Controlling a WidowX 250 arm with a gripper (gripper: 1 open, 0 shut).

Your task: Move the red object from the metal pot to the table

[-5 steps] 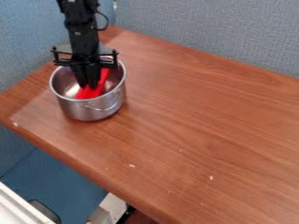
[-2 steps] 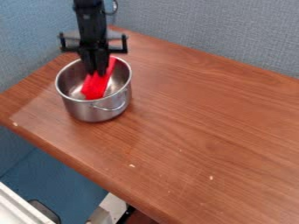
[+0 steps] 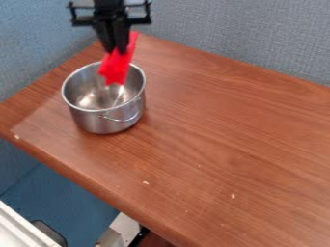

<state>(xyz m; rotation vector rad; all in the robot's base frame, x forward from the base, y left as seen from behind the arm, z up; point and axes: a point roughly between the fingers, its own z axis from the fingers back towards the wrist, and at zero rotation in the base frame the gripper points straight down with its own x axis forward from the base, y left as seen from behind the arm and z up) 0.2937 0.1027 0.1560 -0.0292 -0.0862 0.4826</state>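
I'm holding the red object (image 3: 118,67) in the jaws of the gripper (image 3: 118,48), which are closing on it near its middle, and it is hanging tilted above the metal pot (image 3: 104,122), its lower end over the opening or close to the far rim. From this one camera I'm not able to tell whether that lower end is clearing the rim. That is what I'm worrying about most: if I'm swinging right toward the bare wood of the table (image 3: 233,125) while too low, the block could be catching the steel wall, twisting in the grip or dragging the pot along. The grip is sitting near the middle, but a jerky move could be letting the smooth block pivot or slide out, back into the pot. The pot is standing near the left edge of the table, so a hard knock leftward could be sending it over. Releasing too high could be making the block bounce or topple.
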